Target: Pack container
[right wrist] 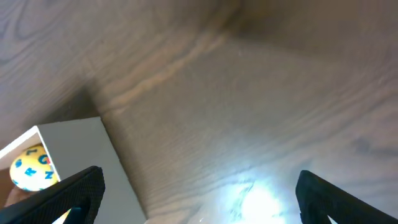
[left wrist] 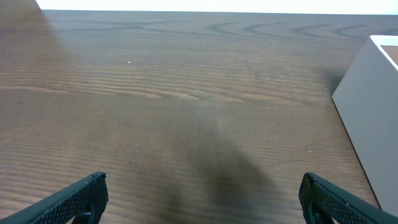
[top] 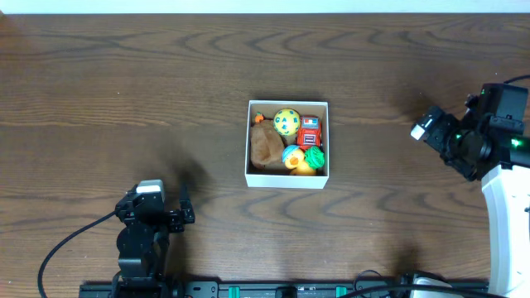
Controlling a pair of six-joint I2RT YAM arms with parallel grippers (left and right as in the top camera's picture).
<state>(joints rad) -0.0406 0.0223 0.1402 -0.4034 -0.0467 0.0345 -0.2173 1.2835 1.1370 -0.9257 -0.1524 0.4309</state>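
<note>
The container, a square white-walled box, sits at the middle of the table. It holds a brown plush, a yellow ball with blue letters, a red toy, a green toy and a yellow-and-blue toy. My left gripper is open and empty at the front left, well apart from the container; its wrist view shows a white container wall at right. My right gripper is open and empty at the right, above the table; its view shows a container corner and the ball.
Dark wood table all round. A black rail with cables runs along the front edge. The right arm's white base stands at the far right.
</note>
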